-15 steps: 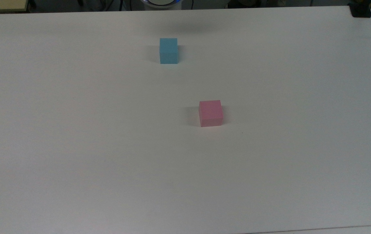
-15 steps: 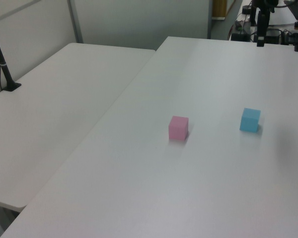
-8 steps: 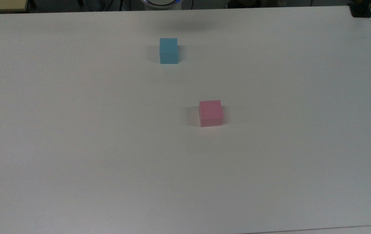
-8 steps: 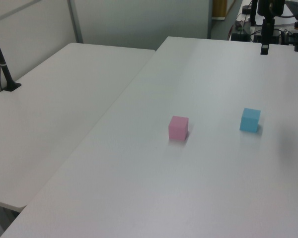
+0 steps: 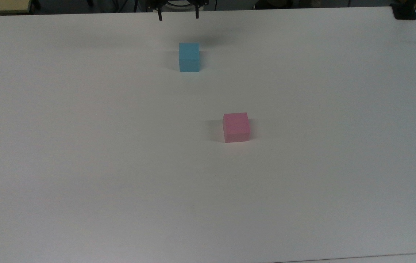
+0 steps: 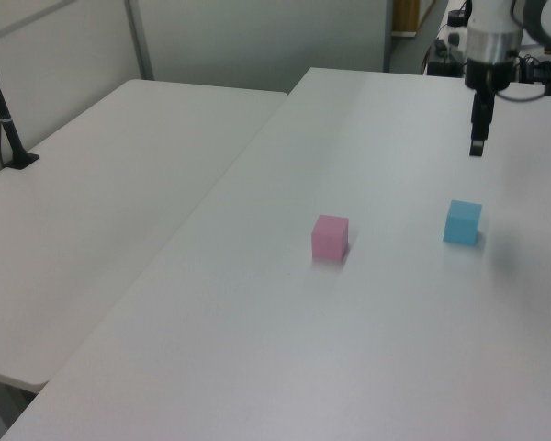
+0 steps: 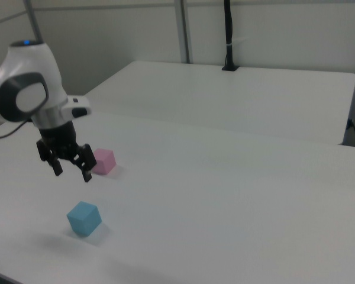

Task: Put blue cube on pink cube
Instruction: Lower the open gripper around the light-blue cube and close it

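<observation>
Right view gives us the gripper [image 7: 71, 170] hanging spread wide and empty above the table [image 7: 236, 195], the blue cube [image 7: 84, 218] below and slightly nearer, the pink cube [image 7: 104, 161] standing apart, farther back.

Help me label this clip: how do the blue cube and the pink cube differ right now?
Colour: the blue cube is cyan, the pink cube pale pink. Place: the open gripper hangs in the air close to the blue cube, farther from the pink cube. Both sit flat and apart on the white table, similar in size, untouched.
</observation>
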